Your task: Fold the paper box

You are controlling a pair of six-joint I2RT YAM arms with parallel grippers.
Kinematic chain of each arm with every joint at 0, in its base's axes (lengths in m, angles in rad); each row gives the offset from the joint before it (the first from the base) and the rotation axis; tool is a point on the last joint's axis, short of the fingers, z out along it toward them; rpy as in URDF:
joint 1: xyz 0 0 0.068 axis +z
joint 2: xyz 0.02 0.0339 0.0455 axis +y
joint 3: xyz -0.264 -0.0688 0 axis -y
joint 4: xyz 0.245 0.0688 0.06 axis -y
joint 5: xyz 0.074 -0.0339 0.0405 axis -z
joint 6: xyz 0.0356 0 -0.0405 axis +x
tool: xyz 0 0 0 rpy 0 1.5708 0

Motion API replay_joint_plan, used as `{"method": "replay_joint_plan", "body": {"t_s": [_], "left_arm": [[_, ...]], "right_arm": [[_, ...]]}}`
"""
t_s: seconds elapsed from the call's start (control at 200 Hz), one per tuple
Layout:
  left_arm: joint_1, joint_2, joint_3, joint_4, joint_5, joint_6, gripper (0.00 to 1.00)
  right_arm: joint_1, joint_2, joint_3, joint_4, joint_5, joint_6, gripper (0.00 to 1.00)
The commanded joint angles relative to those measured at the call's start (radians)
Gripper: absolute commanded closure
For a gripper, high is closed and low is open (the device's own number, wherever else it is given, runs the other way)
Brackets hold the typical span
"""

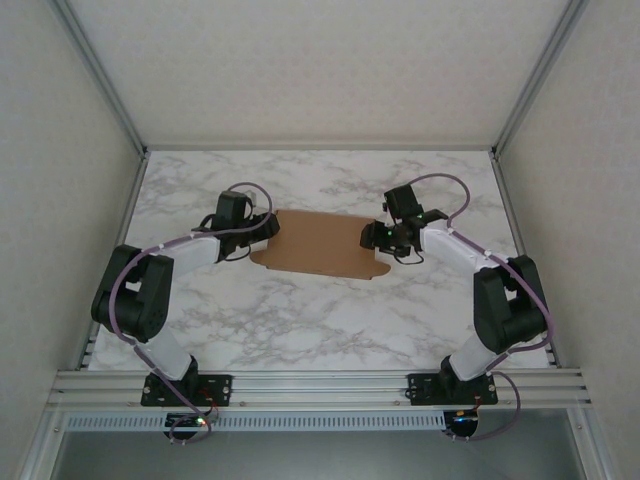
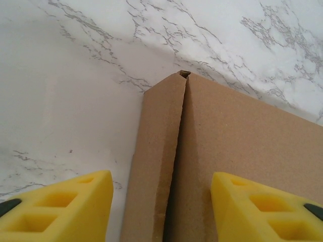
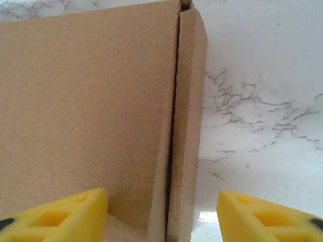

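Paper box (image 1: 322, 243) flat mid-table (image 1: 300, 320); bare marble on all sides, enclosure walls well apart. Left gripper (image 1: 268, 228) at one box end, right gripper (image 1: 372, 236) at the other. Left fingers (image 2: 75, 206) released, clamping nothing; end flap (image 2: 154, 166) between them, gap on each side. Right fingers (image 3: 65, 214) same.

From my station, the left arm (image 1: 190, 250) and the right arm (image 1: 455, 243) looked alike: white shells over the slim links, with bulky black housings at the joints. A purple cable (image 1: 118, 280) ran in loose loops along each one. Each arm ended below in a flat black mounting plate (image 1: 186, 388). The left fingers (image 2: 65, 206) and the right fingers (image 3: 55, 214) were bright yellow wedges with angular cut-outs, black further back.
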Motion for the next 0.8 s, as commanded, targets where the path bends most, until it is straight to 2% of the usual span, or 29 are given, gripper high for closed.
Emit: {"method": "replay_joint_plan", "body": {"t_s": [0.0, 0.521, 0.796], "left_arm": [[0.006, 0.008, -0.022, 0.020, 0.019, -0.023, 0.47], [-0.016, 0.030, -0.065, 0.066, 0.030, -0.051, 0.53], [-0.018, 0.041, -0.094, 0.093, 0.017, -0.065, 0.62]], "right_arm": [[-0.009, 0.023, -0.027, 0.014, -0.022, 0.013, 0.43], [-0.019, 0.066, -0.044, 0.036, -0.030, 0.007, 0.52], [-0.020, 0.115, -0.042, 0.043, -0.022, 0.002, 0.59]]}}
